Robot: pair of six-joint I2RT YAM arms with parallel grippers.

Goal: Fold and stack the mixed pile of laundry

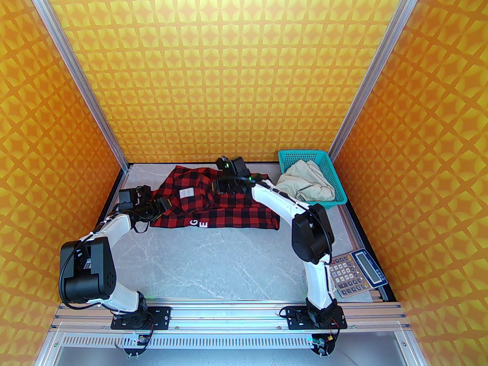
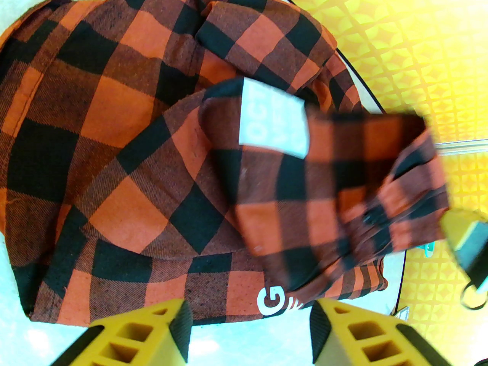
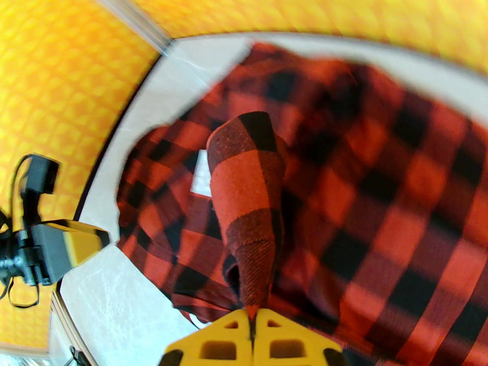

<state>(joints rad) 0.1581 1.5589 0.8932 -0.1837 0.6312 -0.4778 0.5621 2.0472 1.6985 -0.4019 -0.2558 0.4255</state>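
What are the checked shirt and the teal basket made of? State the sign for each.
The checked shirt: woven cloth, probably brushed cotton flannel, matte; diagonal twill ribs and soft folds show. The basket: probably moulded plastic, teal, smooth, with open mesh walls.

The shirt (image 1: pixel 228 212) is checked red and black with white patches — the trousers (image 1: pixel 305 183) cream, the basket (image 1: pixel 337 183) teal, the surface (image 1: pixel 213 265) pale grey, marble-veined.
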